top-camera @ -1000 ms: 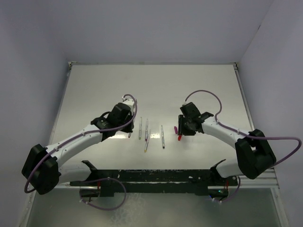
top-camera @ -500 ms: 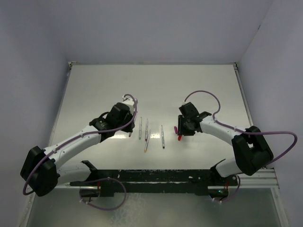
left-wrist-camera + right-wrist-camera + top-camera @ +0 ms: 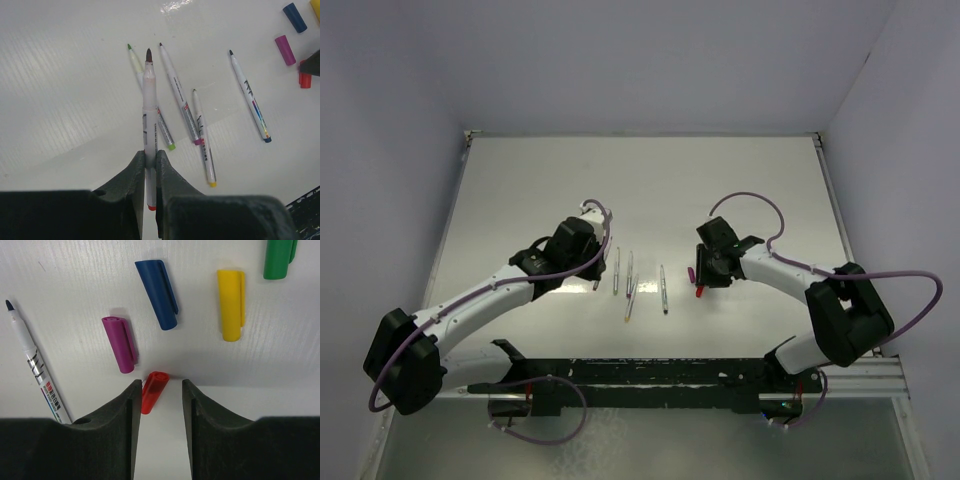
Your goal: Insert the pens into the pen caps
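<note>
The red pen (image 3: 150, 100) is sticking out of the clamped left pincer (image 3: 150, 159). The green pen (image 3: 164, 131), purple pen (image 3: 179, 92), yellow pen (image 3: 203, 137) and blue pen (image 3: 248, 95) are lying uncapped on the tabletop (image 3: 60, 75). The purple cap (image 3: 120, 344), blue cap (image 3: 158, 294), yellow cap (image 3: 230, 304) and green cap (image 3: 277, 259) are lying in a row, with the red cap (image 3: 153, 392) lying between the right pincer's (image 3: 160, 386) spread fingers.

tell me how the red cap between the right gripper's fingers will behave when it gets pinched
The red cap looks small and hollow, so it is probably very light yet stiff. It lies slanted between the fingers of the open right gripper, so closing may twist or skid it on the smooth table. Its rounded body could also roll.
</note>
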Robot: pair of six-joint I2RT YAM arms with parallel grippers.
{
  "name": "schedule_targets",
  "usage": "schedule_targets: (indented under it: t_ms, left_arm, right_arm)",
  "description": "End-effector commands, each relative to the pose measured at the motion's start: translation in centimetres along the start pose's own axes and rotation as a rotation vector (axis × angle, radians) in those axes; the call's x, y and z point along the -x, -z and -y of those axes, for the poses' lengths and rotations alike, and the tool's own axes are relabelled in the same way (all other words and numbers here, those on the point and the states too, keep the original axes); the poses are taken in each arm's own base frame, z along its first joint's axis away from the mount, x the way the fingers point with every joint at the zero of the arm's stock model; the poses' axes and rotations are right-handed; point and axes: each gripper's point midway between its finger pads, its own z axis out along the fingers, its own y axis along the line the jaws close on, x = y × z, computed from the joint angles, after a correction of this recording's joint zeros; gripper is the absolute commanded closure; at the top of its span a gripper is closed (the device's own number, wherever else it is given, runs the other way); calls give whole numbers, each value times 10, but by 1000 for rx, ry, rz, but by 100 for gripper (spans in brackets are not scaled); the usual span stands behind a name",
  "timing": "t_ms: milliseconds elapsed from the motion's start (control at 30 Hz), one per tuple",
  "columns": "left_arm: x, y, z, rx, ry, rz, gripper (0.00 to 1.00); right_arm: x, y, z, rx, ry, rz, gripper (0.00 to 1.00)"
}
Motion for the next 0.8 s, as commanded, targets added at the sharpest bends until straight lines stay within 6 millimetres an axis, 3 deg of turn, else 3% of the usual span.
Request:
schedule_targets:
  t_ms: [0,567,767]
  left_arm:
    - [14,0,5,-18,-14,44,100]
    - [17,-6,5,-12,-18,48,100]
    - [16,-6,4,-10,-24,46,100]
  right_arm:
    - [7,1,-2,-12,-1,21,60]
    - [-9,1,0,-47,61,-51,62]
    - [-15,0,2,-64,71,-72,67]
